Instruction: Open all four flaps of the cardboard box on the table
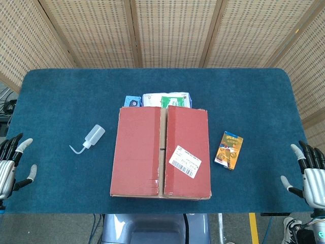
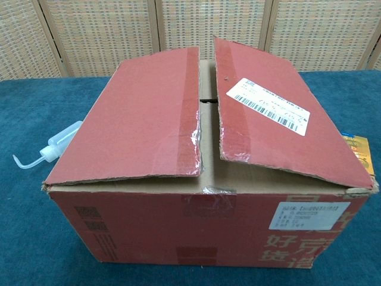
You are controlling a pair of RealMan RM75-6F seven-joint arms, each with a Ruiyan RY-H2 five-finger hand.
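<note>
A red-brown cardboard box (image 1: pixel 160 152) stands in the middle of the blue table (image 1: pixel 61 91), close to the front edge. Its two long top flaps are folded down, the left flap (image 2: pixel 137 119) and the right flap (image 2: pixel 280 119) both raised slightly along the centre gap, where an inner flap shows. A white barcode label (image 1: pixel 184 161) sits on the right flap. My left hand (image 1: pixel 11 162) hovers at the table's front left corner, fingers spread, holding nothing. My right hand (image 1: pixel 310 173) is at the front right corner, also spread and empty. Neither hand shows in the chest view.
A clear squeeze bottle (image 1: pixel 89 140) with a bent spout lies left of the box. A small orange packet (image 1: pixel 229 150) lies to the right. Behind the box sit a white-and-green bag (image 1: pixel 166 99) and a blue item (image 1: pixel 132 101).
</note>
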